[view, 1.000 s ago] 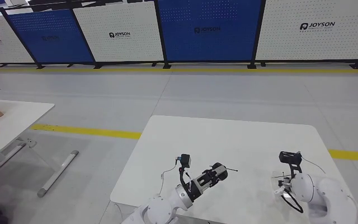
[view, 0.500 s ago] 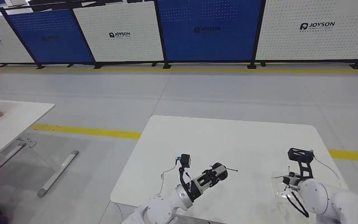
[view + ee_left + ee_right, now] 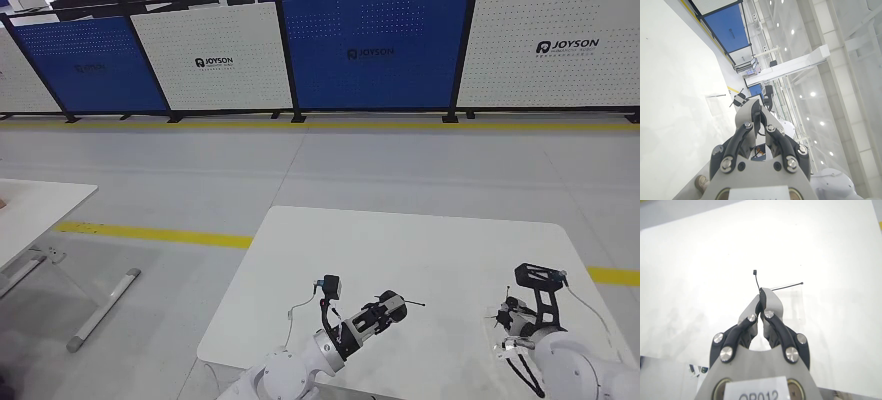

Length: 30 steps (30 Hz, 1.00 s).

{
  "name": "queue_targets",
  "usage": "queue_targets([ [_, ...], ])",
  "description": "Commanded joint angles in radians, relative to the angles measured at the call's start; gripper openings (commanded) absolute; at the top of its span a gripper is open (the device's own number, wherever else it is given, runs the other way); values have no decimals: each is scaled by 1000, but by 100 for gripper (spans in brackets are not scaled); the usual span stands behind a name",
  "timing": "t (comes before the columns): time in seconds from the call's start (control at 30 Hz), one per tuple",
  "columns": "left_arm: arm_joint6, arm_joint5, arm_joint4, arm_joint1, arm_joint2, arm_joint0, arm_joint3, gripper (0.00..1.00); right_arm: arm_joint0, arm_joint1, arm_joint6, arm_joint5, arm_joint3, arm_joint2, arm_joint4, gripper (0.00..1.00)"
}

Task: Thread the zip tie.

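Top view: white table (image 3: 420, 250), pegboard panels (image 3: 375, 55); right claw (image 3: 761, 291) grips zip tie (image 3: 756, 279).

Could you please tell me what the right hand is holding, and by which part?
The right hand holds a black zip tie, pinched on its strap just behind the square head, which sticks out past the hand.

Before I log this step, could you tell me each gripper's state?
Left gripper: shut on a thin black plastic zip tie.
Right gripper: shut on a second black zip tie.
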Motion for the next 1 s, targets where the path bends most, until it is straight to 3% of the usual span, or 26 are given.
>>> queue_targets([
  [0.0, 0, 0, 0, 0, 0, 0, 0, 0, -26, 0, -23, 1, -16, -3, 3, 0],
  [0.43, 0, 0, 0, 0, 0, 0, 0, 0, -26, 0, -23, 1, -16, -3, 3, 0],
  [0.6, 0, 0, 0, 0, 0, 0, 0, 0, -70, -15, -197, 14, 0, 27, 97, 0],
  [0.73, 0, 0, 0, 0, 0, 0, 0, 0, -150, -32, -346, 14, -26, 62, 199, 0],
  [0.97, 0, 0, 0, 0, 0, 0, 0, 0, -168, -33, -360, 9, -30, 47, 200, 0],
])
